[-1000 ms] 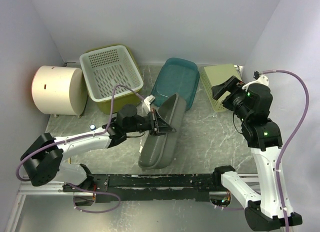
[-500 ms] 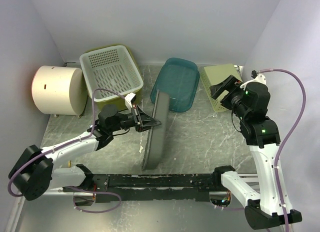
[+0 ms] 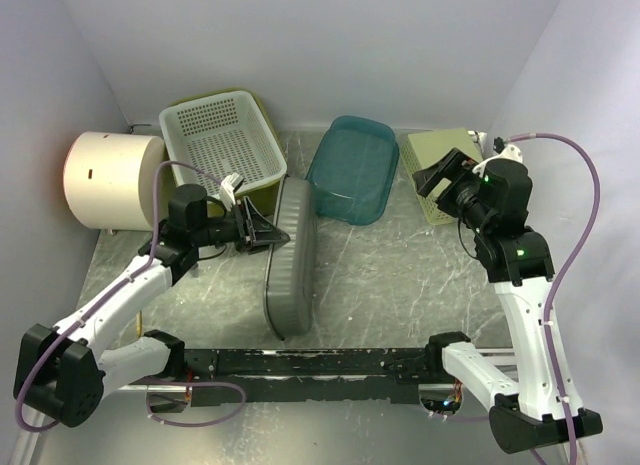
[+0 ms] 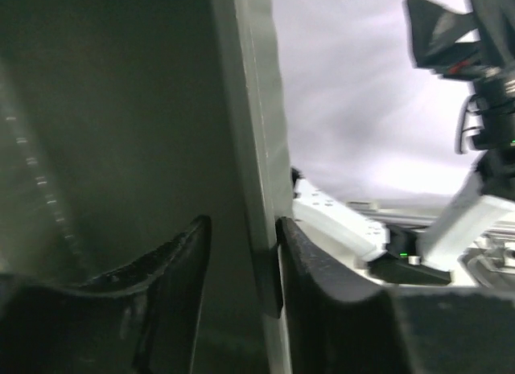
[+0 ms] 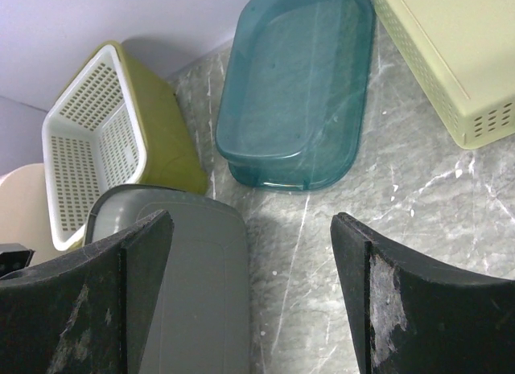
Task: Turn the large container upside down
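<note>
- Top external view showed me the large grey container (image 3: 288, 255) lying on the bench (image 3: 400, 275) left of centre, its long side running from near to far and its flat base facing right.
- Its far end sat just beside the olive bin (image 3: 264, 188) that held the white perforated basket (image 3: 222, 145), and close to the near edge of the teal tray (image 3: 353, 168).
- My left pincer (image 3: 262, 230) was at the container's left side, near the far end, with the arm reaching in from the left.
- On the left wrist view its fingers (image 4: 161, 293) stood either side of the container's pale rim. The right-hand one lay against that rim, but I could not tell whether the pair were clamping it or only sitting astride it.
- My right pincer (image 3: 440, 175) hung above the right side of the bench, well apart from the container. Its jaws were spread wide and there was nothing between them.
- Its own camera looked down past both fingers at the teal tray, the container's base and a pale yellow basket (image 3: 440, 150) at the right.
- A cream drum (image 3: 115, 180) lay on its side at the far left, beside the white basket.
</note>
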Robot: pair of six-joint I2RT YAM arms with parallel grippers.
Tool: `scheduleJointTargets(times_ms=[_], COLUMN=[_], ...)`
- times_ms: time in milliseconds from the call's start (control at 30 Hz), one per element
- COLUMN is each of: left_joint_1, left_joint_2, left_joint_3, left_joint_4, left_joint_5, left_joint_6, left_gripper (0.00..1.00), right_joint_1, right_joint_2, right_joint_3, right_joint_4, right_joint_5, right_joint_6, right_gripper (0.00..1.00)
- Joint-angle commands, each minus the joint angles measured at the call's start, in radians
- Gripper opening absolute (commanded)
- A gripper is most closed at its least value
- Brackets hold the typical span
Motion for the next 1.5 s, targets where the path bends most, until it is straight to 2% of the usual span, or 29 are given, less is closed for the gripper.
scheduleJointTargets(times_ms=[0, 67, 167, 333, 600, 733, 833, 867, 1000, 1200, 1267, 1333, 1467], left_joint_1=[0.037, 0.037, 0.037, 0.037, 0.037, 0.037, 0.037, 0.037, 0.037, 0.037, 0.037, 0.037, 0.033], left_joint_2=[0.027, 0.018, -0.011, -0.060, -0.112, -0.105, -0.064, -0.054, -0.029, 0.006, 0.013, 0.001, -0.040], left_joint_3=[0.012, 0.028, 0.007, -0.051, -0.059, -0.080, -0.070, -0.067, -0.067, -0.048, -0.041, -0.066, -0.173], left_joint_4=[-0.469, -0.543, -0.572, -0.594, -0.747, -0.679, -0.673, -0.669, -0.593, -0.502, -0.492, -0.408, -0.037], left_joint_5=[-0.095, -0.150, -0.178, -0.191, -0.395, -0.349, -0.366, -0.371, -0.324, -0.259, -0.238, -0.171, -0.023], left_joint_6=[0.324, 0.371, 0.386, 0.385, 0.408, 0.400, 0.418, 0.421, 0.389, 0.351, 0.352, 0.306, 0.062], left_gripper=[0.56, 0.63, 0.66, 0.66, 0.64, 0.64, 0.64, 0.62, 0.43, 0.08, 0.07, 0.07, 0.07], right_joint_1=[-0.005, -0.004, -0.005, -0.005, -0.004, -0.004, -0.004, -0.005, -0.004, -0.004, -0.004, -0.005, -0.004], right_joint_2=[-0.005, -0.003, 0.003, 0.024, 0.047, 0.050, 0.048, 0.048, 0.051, 0.048, 0.046, 0.046, 0.045], right_joint_3=[-0.025, -0.036, -0.049, -0.050, -0.056, -0.052, -0.043, -0.041, -0.031, -0.018, -0.018, -0.019, -0.021], right_joint_4=[0.028, 0.034, 0.049, 0.069, 0.100, 0.105, 0.100, 0.099, 0.084, 0.081, 0.079, 0.080, 0.084], right_joint_5=[-0.012, -0.020, -0.034, -0.052, -0.090, -0.108, -0.105, -0.103, -0.106, -0.110, -0.111, -0.114, -0.117], right_joint_6=[0.007, 0.010, 0.016, 0.025, 0.035, 0.038, 0.037, 0.037, 0.035, 0.039, 0.038, 0.042, 0.046], right_gripper=[0.80, 0.80, 0.80, 0.80, 0.80, 0.79, 0.79, 0.79, 0.79, 0.79, 0.79, 0.79, 0.79])
